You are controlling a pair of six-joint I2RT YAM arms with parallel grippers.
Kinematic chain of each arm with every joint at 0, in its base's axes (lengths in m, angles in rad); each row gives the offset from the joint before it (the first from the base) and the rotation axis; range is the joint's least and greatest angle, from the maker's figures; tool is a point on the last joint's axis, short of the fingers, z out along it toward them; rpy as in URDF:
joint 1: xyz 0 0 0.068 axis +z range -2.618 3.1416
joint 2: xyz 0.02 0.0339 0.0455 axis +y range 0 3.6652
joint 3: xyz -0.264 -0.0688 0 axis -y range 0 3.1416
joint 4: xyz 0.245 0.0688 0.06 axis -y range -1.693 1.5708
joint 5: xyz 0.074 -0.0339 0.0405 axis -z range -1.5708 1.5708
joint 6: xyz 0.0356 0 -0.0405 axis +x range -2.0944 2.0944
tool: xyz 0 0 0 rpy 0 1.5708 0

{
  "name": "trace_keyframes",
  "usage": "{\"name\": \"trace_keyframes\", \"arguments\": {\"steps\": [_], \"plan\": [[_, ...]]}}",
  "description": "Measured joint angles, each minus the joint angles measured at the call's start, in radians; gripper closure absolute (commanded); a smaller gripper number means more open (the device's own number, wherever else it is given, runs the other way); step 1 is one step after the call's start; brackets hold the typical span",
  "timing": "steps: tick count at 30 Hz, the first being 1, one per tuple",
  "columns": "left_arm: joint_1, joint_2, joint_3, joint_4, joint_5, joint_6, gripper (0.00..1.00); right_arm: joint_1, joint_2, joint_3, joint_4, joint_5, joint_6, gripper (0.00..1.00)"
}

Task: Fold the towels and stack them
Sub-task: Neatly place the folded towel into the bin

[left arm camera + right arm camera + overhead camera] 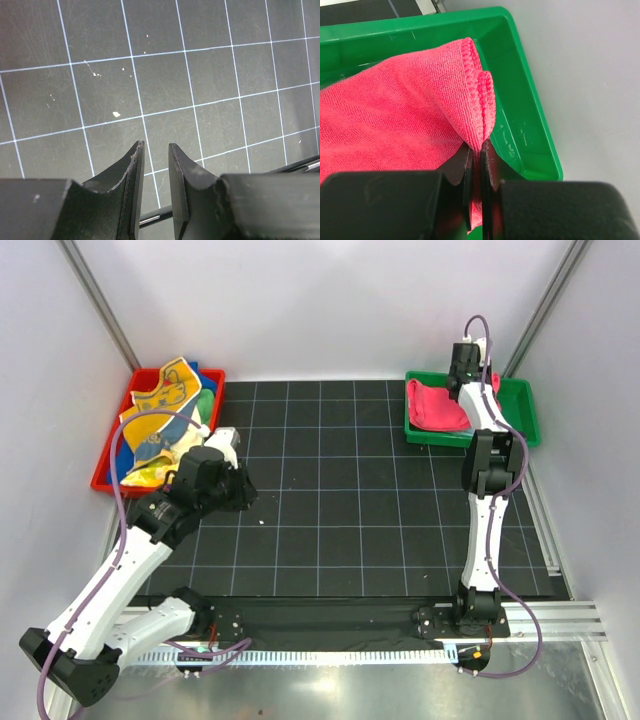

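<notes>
while the left gripper (156,145) is narrowly parted, empty, the right gripper (478,148) pinches the pink-red towel (395,110).

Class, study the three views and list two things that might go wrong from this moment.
1. The right tool pinches only a thin bunched edge of the soft pink-red towel; the cloth might slip out when lifted.
2. That pinch sits close to the wall of the hard green plastic tray; a pull may snag or shift the tray.

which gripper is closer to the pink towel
Right. The right gripper is shut on the pink towel in the green tray; the left gripper hangs over the mat near the red tray.
</notes>
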Motion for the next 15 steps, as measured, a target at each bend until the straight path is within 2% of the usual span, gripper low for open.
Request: {"name": "trace_keyframes", "arguments": {"steps": [5,10,15], "plan": [[0.000,0.003,-0.001,0.002,0.000,0.000,0.70,-0.006,0.006,0.001,-0.019,-0.014,0.026,0.71],[0.000,0.005,-0.003,0.003,0.000,0.000,0.70,-0.013,0.026,0.005,-0.036,-0.017,0.047,0.60],[0.000,0.008,-0.005,0.004,0.001,0.000,0.70,-0.026,0.050,0.038,-0.078,-0.018,0.079,0.43]]}}
